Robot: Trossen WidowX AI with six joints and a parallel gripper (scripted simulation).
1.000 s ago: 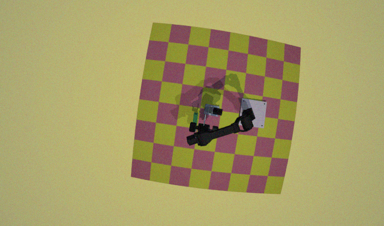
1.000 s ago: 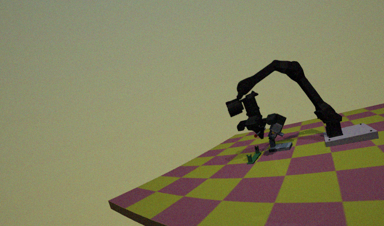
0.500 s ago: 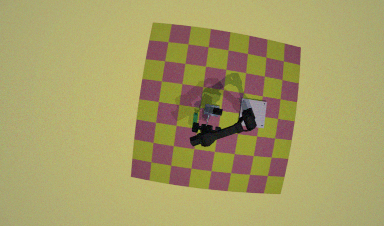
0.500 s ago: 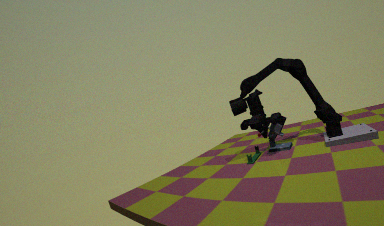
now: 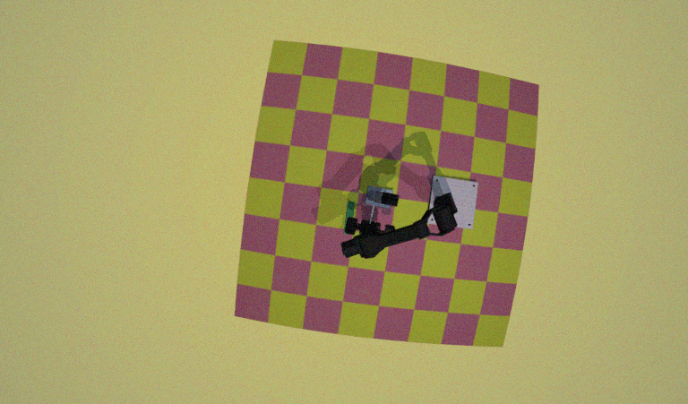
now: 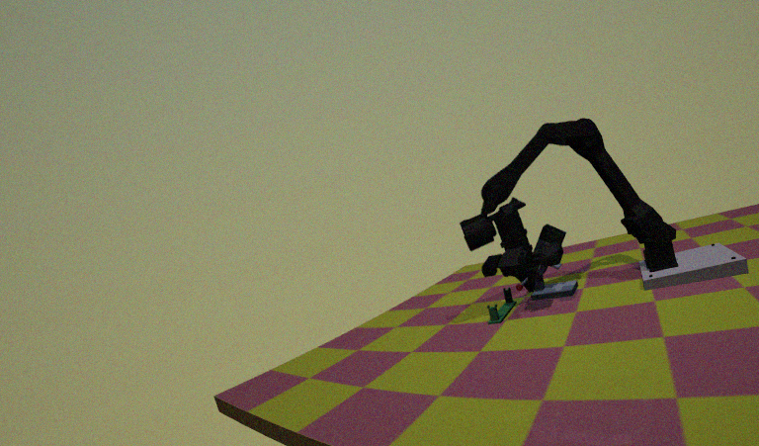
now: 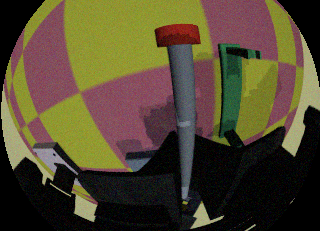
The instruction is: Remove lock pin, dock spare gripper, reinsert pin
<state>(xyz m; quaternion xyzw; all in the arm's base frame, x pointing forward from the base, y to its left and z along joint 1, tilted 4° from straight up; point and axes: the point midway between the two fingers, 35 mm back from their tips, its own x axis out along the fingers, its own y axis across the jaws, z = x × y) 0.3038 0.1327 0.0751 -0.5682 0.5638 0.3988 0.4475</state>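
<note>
One pin, red-headed, is w/ the gripper, which is clenched on its shank; head sticks out, well apart from the green stand on the bench. Spare unit is up over the mount, prob. docked; seating can't be confirmed, socket hidden. Next step approx. = line up & insert. Risks: pin tilted or off-centre → tip jams on socket rim, pin slips/rotates in grip; arm passing too close → knocks spare unit, holes misalign; early release → pin drops, no lock. Labels/brands: n/a, no legible writing.
</note>
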